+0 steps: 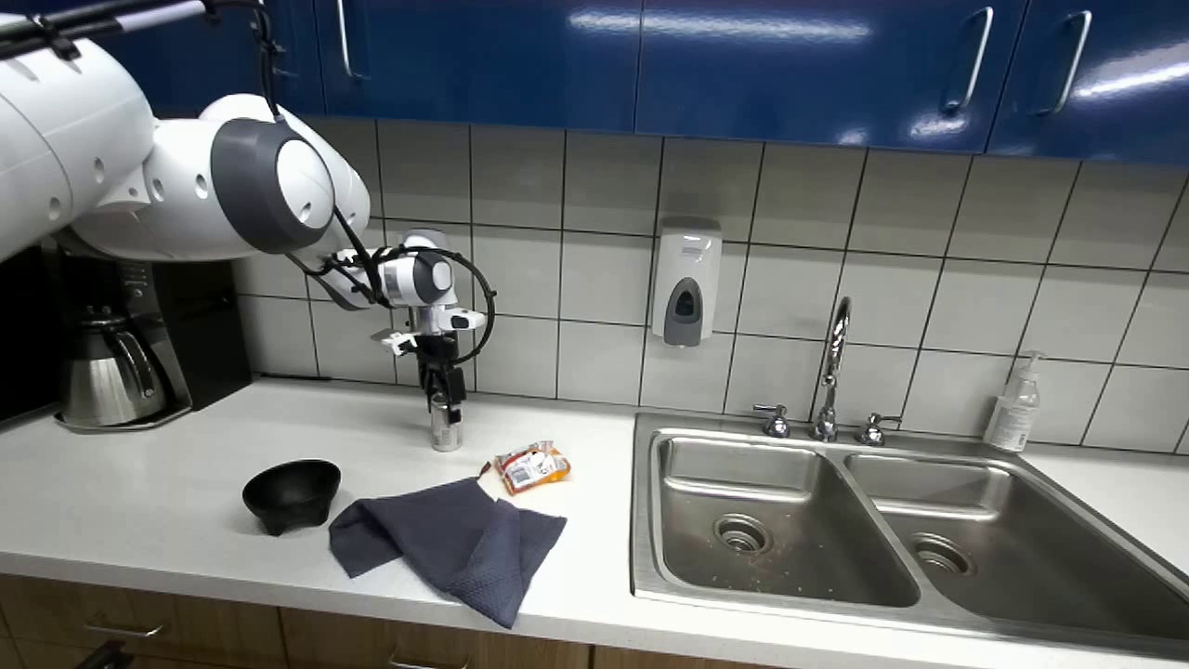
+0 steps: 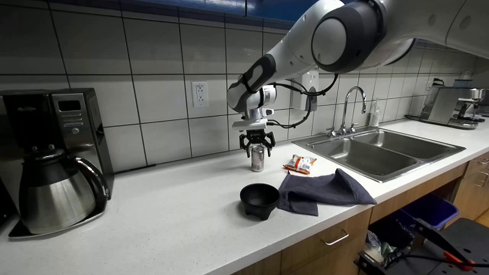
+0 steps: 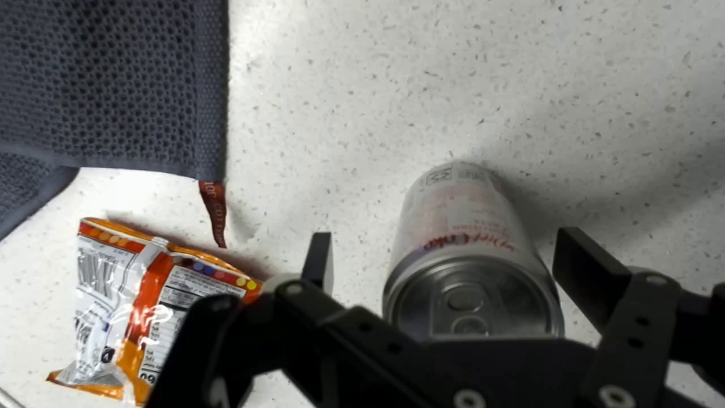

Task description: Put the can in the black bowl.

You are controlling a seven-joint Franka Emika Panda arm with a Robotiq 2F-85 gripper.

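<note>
your arm stretches in over the counter and bends so the gripper points down near the back edge. it's spread wide, straddling the can, and you get gaps on both sides in the wrist view. the can's standing upright on the counter by the back edge. your black bowl sits upright closer to the front edge, well apart from the can. the dark towel lies crumpled just beside the bowl (can't tell if they touch), one corner reaching the front edge, orange snack packet between towel and back edge. past that is the double sink, and the opposite way there's a coffee maker at the back edge. tiled wall behind, soap dispenser on it, blue cabinets up top.
</note>
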